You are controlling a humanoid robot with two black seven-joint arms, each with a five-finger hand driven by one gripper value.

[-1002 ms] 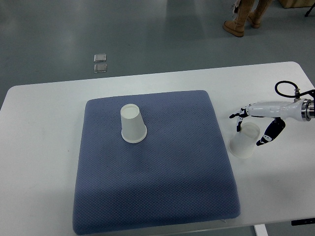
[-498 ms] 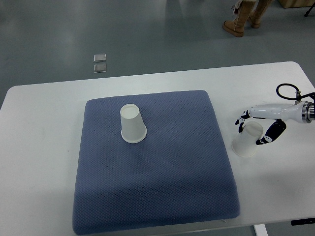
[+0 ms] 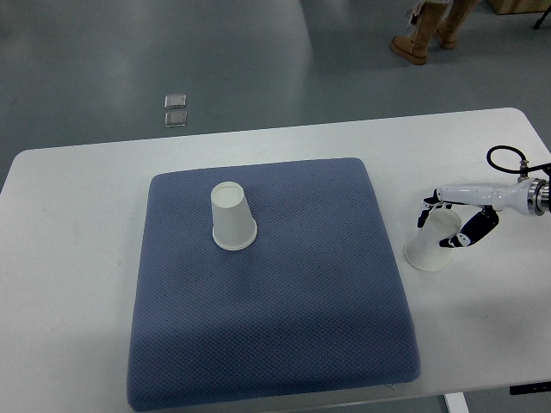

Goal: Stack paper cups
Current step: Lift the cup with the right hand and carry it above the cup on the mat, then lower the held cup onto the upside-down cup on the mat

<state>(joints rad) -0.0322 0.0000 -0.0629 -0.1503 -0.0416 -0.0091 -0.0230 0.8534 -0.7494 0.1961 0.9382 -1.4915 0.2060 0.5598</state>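
Table (image 3: 86,189), white, w/ a blue-grey quilted mat (image 3: 275,318) covering most of its middle. Two paper cups, both upside down, rim on the surface, base up.

Cup 1 (image 3: 232,217): on the mat, upper-left part, standing alone, well apart from the other cup and from the arm.

Cup 2 (image 3: 430,243): off the mat, on bare tabletop just beside the mat's right edge. Leans a bit toward the right in the view.

Right hand (image 3: 455,220): arm comes in from right edge, white forearm w/ a black cable loop near the wrist. Hand sits over cup 2's upper part; dark fingertips (image 3: 428,209) show at the cup's far-left side, thumb side w/ dark pads at its near-right side. Fingers close around the cup w/ contact on both sides, so it reads as grasping cup 2, tho the cup's rim looks to be on the table, not lifted.

Left arm: not visible anywhere.

Background: grey floor beyond the table; two small square floor plates (image 3: 176,110) upper left. A person's boots (image 3: 417,39) at top right, standing well away from the table.
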